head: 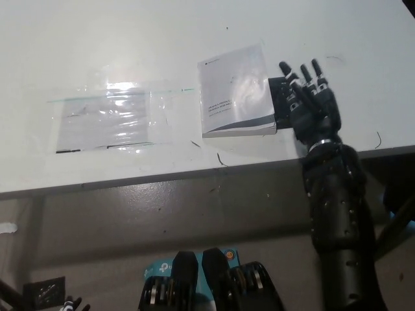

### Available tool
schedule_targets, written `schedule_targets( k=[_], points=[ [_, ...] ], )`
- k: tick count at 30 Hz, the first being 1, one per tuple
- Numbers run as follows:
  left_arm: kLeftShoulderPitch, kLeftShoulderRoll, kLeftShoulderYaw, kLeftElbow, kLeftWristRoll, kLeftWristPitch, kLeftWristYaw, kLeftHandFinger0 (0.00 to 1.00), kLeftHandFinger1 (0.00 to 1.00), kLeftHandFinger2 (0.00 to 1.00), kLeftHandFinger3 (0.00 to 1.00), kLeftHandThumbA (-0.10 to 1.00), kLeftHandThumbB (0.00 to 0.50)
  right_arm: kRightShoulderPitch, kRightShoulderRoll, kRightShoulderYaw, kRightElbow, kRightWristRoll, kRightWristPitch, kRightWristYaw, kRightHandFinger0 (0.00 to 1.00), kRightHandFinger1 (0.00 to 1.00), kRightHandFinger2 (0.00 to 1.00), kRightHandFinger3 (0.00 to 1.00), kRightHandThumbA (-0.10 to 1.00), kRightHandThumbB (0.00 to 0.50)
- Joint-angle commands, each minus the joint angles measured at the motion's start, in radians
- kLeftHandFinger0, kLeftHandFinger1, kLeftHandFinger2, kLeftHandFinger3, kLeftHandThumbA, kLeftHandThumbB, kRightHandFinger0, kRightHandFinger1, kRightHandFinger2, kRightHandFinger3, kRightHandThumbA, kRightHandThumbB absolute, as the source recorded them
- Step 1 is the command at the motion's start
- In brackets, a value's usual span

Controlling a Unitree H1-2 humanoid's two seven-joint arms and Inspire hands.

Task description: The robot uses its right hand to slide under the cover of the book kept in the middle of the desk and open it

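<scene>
The book [235, 91] lies shut on the white desk [130, 45], its white and grey cover facing up and its pages' edge toward the desk's front. My black right hand [310, 103] is just right of the book, open, fingers spread and pointing away from me. It hovers over or rests on a dark patch [278, 103] beside the book's right edge; I cannot tell whether it touches the book. The fingers are not under the cover. My left hand just shows at the bottom left edge of the picture.
A clear plastic sheet [107, 120] lies flat on the desk left of the book. The desk's front edge [162, 175] runs across the middle of the picture, with floor below it.
</scene>
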Motion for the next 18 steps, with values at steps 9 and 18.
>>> schedule_targets(
  k=[9,18],
  points=[
    [0.01,-0.006,-0.006,-0.028,-0.019,-0.005,-0.01,0.76,0.78,0.8,0.86,0.92,0.186,-0.016,0.005,0.005,0.08,-0.021,-0.107,0.091,1.0,1.0,1.0,1.0,1.0,0.301],
    [0.019,0.001,-0.011,-0.032,-0.017,-0.01,-0.023,0.76,0.77,0.8,0.88,0.93,0.186,-0.012,-0.012,-0.003,0.095,-0.023,-0.121,0.112,1.0,1.0,1.0,1.0,1.0,0.255]
  ],
)
